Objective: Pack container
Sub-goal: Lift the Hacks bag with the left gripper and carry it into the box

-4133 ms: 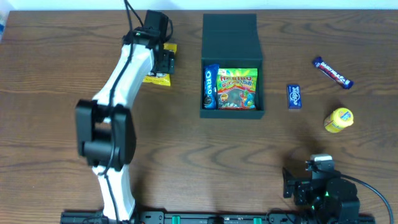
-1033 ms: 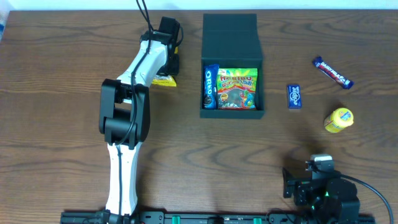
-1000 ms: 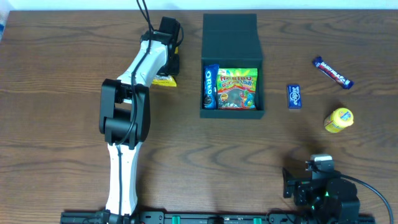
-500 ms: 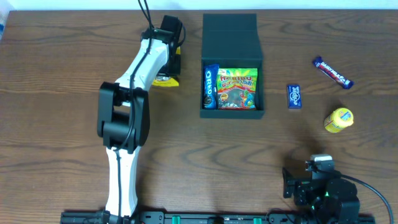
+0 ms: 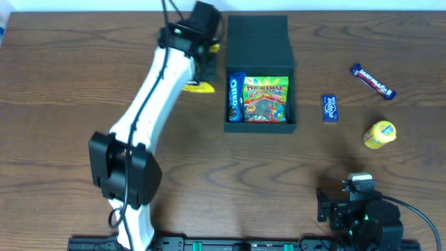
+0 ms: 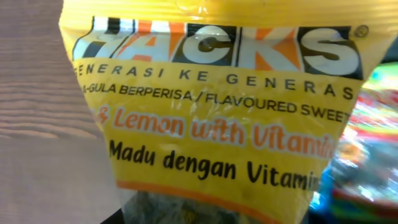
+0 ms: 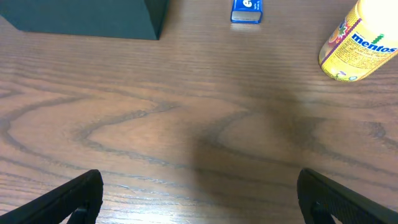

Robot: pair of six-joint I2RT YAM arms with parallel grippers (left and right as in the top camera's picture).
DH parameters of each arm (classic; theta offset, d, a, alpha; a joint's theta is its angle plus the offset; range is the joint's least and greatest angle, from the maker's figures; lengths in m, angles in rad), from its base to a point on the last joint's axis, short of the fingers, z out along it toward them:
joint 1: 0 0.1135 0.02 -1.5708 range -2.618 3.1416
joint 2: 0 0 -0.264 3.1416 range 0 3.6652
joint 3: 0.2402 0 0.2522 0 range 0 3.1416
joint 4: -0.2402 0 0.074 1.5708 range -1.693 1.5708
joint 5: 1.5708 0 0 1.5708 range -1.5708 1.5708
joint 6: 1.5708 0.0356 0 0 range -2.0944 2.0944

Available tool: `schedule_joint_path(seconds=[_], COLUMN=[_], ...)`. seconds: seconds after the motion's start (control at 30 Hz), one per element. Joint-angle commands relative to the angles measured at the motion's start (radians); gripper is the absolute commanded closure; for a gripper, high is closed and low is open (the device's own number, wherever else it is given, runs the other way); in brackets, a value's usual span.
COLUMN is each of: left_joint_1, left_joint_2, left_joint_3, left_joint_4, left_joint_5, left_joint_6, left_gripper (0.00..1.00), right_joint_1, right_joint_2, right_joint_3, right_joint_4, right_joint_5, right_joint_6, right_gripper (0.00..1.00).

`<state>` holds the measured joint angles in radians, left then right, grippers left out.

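Observation:
The container (image 5: 259, 42) is a dark teal box standing open at the back middle of the table, lid flap folded away. An Oreo pack (image 5: 236, 97) and a bright Haribo bag (image 5: 266, 97) lie inside it. My left gripper (image 5: 203, 68) hangs just left of the box, shut on a yellow sweets packet (image 5: 198, 87). That packet (image 6: 211, 112) fills the left wrist view and hides the fingers. My right gripper (image 5: 350, 201) rests low at the front right, open over bare wood, and the right wrist view shows it (image 7: 202, 205) with nothing between its fingers.
Right of the box lie a small blue packet (image 5: 329, 107), a purple chocolate bar (image 5: 373, 81) and a yellow Mentos tub (image 5: 380, 134). The right wrist view shows the tub (image 7: 360, 43), the blue packet (image 7: 247, 10) and a corner of the container (image 7: 87, 15).
My left gripper has closed on the yellow packet, lifted it and swung right, close to the box's left wall. The right arm has not moved.

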<state>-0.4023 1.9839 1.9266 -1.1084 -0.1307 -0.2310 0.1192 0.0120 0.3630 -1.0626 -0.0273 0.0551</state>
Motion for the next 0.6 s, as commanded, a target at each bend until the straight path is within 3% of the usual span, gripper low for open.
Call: schedule_joint_path(seconds=[0.0,0.3,0.57], left_joint_1=[-0.097,-0.262,-0.264], left_joint_2=[-0.043,0.005,0.127], left_joint_3=[0.009,0.009,0.009], left_joint_4=[-0.021,-0.006,0.047], left_joint_5=[0.0,-0.01,-0.006], left_joint_6=[-0.089,-0.276,-0.31], left_gripper=[0.64,0.64,0.62], right_joint_1=[-0.01,-0.01,-0.01], right_joint_2=[-0.005,-0.005,-0.005], right_joint_3=[-0.007,-0.007,-0.007], right_joint_4=[-0.007,-0.007,-0.007], right_joint_5=[-0.004,-0.003,-0.004], right_joint_6=[-0.011,-0.012,-0.012], right_gripper=[0.01,0.01,0.01])
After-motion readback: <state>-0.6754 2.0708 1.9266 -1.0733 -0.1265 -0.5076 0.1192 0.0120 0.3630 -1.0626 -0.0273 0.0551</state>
